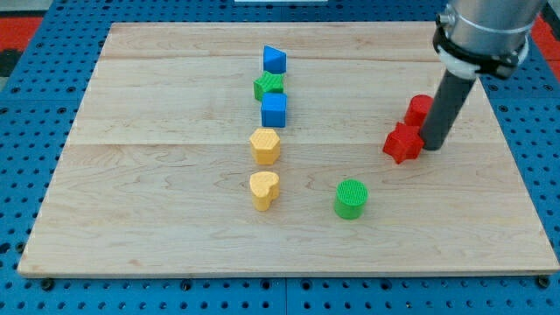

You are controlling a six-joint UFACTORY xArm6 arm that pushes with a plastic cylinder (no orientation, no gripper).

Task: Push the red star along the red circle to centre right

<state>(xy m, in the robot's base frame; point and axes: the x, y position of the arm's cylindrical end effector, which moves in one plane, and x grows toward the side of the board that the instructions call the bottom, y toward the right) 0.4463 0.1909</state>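
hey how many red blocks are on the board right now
2. The red star lies at the view's right, touching the left of my tip. The red circle sits just above, partly hidden behind the rod.

My arm comes down from the view's top right as a grey cuff and a straight dark rod, near upright, my tip [432, 147] resting just right of the red star [402, 143], seemingly touching it.

Pale wooden board [175, 219], blue perforated surface [35, 105] around it, even light
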